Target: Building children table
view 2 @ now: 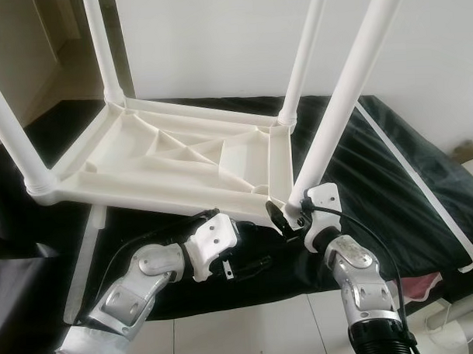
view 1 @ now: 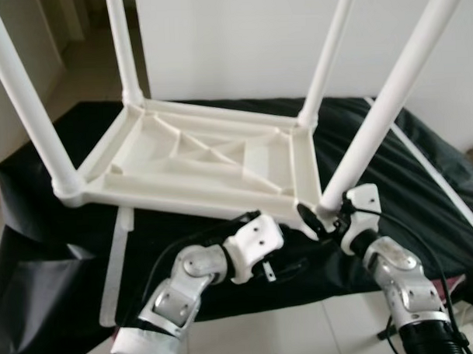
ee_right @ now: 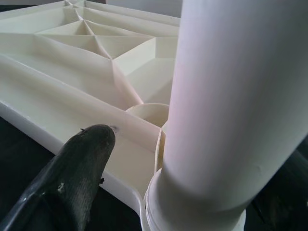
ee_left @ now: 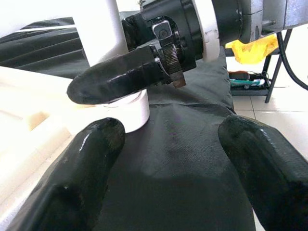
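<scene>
White plastic ribbed children's tabletop (view 1: 197,159) inverted on black cloth (view 1: 407,171), four legs up. Right pincer (view 1: 322,217) open around near-right white tubular leg (view 1: 389,102) base. Left pincer (ee_left: 168,159) released beside socket. Risk: sideways pull unseats leg, tips frame.

- Your two head views look forward and down from above at the upturned white table top (view 1: 197,159) on the black cloth (view 1: 57,152), both arms rising from the lower edge.
- Your left wrist view sits low and very near, looking along its fingers (ee_left: 82,187) across the cloth at the near-right leg's socket (ee_left: 130,108) and the right gripper (ee_left: 122,79).
- Your right wrist view presses close to that same leg (ee_right: 236,101), facing across the ribbed underside.
</scene>
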Tool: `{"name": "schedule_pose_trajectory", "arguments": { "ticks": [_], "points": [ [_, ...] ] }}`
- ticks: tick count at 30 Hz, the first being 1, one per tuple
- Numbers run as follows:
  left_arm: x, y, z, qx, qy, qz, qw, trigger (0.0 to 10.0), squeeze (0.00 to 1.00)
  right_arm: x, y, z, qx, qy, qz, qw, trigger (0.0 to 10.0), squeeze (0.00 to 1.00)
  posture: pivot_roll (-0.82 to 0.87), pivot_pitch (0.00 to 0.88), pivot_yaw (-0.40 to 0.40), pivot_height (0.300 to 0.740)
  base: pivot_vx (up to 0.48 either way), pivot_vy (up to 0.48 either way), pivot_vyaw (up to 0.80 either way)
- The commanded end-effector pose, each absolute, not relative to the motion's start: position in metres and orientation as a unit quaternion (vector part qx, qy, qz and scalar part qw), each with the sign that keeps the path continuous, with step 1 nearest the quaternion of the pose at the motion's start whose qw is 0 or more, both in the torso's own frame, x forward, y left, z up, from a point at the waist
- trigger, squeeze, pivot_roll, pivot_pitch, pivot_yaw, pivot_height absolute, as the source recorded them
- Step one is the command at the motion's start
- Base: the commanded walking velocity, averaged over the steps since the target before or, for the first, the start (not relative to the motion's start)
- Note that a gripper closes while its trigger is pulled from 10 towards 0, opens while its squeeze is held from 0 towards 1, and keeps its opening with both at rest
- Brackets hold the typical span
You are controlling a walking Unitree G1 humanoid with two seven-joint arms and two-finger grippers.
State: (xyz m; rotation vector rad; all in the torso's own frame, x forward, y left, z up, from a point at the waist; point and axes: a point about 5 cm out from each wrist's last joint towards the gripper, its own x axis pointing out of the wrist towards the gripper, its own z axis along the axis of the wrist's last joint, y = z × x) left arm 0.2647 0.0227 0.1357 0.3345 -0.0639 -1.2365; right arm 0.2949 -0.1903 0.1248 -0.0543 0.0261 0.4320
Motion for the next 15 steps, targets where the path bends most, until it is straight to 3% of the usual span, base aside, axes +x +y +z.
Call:
{"name": "schedule_pose_trajectory", "arguments": {
  "ticks": [1,15],
  "points": [
    [0.267,0.020,0.140,0.158,-0.037,-0.569,0.806,10.0,0.00,0.294,-0.194,0.125,-0.035,0.014,0.237,0.971,10.0,0.00,0.09,0.000,-0.065,0.740,0.000,0.000,0.00],
    [0.268,0.018,0.141,0.157,-0.039,-0.571,0.805,10.0,0.00,0.313,-0.206,0.128,-0.089,0.028,0.277,0.956,10.0,0.00,0.09,0.000,-0.066,0.740,0.000,0.000,0.00]
  ]
}}
